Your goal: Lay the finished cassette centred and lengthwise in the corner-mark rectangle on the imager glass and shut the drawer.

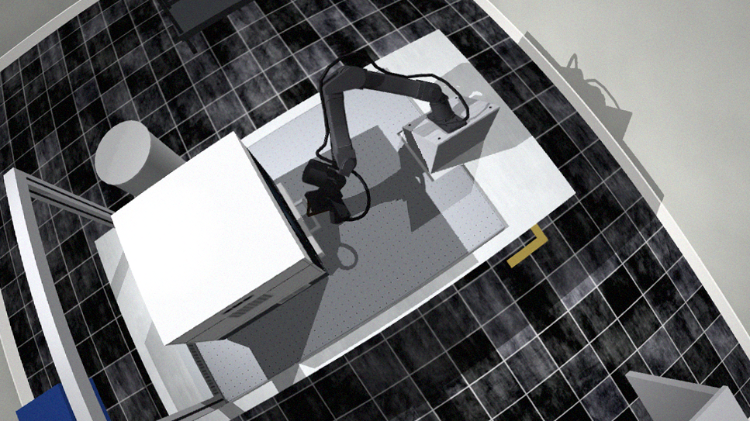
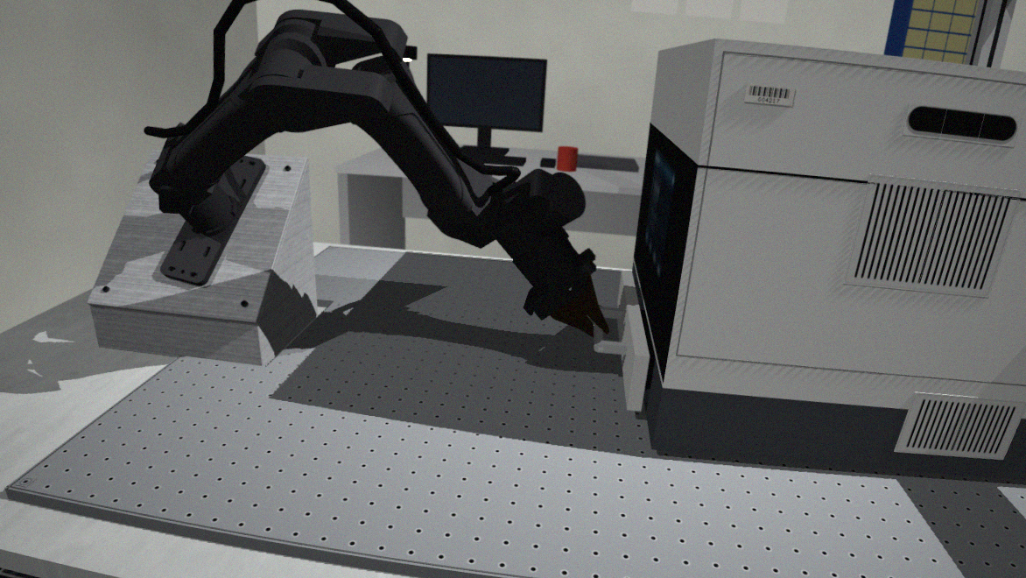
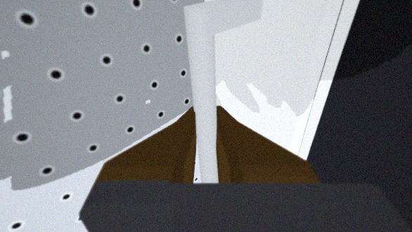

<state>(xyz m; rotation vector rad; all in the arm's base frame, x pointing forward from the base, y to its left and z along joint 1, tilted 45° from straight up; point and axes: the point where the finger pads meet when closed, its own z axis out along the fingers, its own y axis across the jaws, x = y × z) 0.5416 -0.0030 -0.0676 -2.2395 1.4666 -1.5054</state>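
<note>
The gel imager IM [image 1: 208, 229] [image 2: 825, 250] is a large white box on the left part of the table. Its white drawer front [image 2: 635, 363] [image 3: 253, 46] stands close against IM's dark front face, low down. I cannot tell whether it sits flush. A thin white handle [image 2: 607, 347] [image 3: 200, 53] sticks out from the drawer front. My gripper [image 1: 316, 211] [image 2: 599, 328] [image 3: 206, 114] reaches down at a slant, and its brown fingers are shut on this handle. The cassette FINISHED and the glass are hidden from every view.
The arm's base stands on a slanted grey pedestal [image 1: 453, 141] [image 2: 215, 286] at the far side of the perforated breadboard [image 1: 409, 249] [image 2: 431, 466]. A desk with a monitor and a red cup [image 2: 566, 158] stands in the background, off the table.
</note>
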